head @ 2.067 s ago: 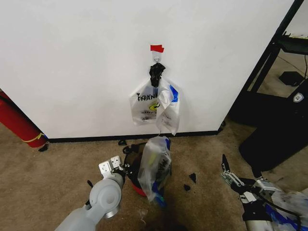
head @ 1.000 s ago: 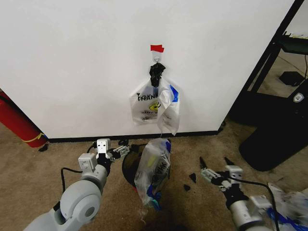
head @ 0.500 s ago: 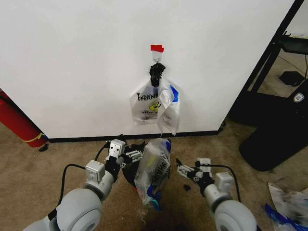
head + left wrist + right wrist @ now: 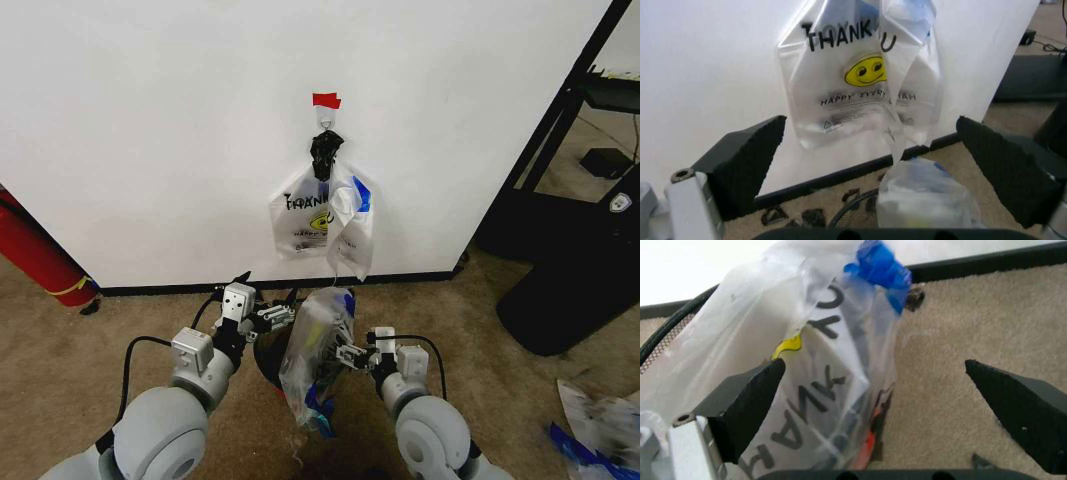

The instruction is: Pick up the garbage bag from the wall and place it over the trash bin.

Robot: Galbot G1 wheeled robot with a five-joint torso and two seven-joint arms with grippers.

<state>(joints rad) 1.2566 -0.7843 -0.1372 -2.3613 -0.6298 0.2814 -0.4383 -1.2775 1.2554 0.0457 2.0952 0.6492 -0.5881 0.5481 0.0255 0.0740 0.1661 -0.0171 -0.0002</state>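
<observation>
Only the right arm has closed in since half a second ago; the right gripper point(image 4: 347, 354), which was off to the right with bare carpet between it and the bag, now sits right at the bag's right side, and the left gripper point(image 4: 272, 317) has barely moved on the other side.

Behind everything stands the wall point(image 4: 150, 130), white with a black baseboard; the carpet point(image 4: 90, 350) runs up to it. A red cylinder point(image 4: 35, 255) leans at the far left. On the wall, a strip of red tape point(image 4: 326, 100) sits above a small hook point(image 4: 326, 118), and from the hook hang the tied bags point(image 4: 325, 225) (smiley print, "THANK YOU" lettering), gathered under a black knot point(image 4: 325, 150).

Below them the trash bin point(image 4: 268, 352) stands on the carpet near the baseboard; the garbage bag point(image 4: 318, 355) stands bunched and upright over the bin's right side, not spread around the rim; whether any of it hangs inside I cannot tell.

In the left wrist view the fingers point(image 4: 747, 160) are spread wide, with the bag's top low between them; in the right wrist view the fingers point(image 4: 747, 400) are likewise wide apart, one pad just beside the bag's crinkled side.
</observation>
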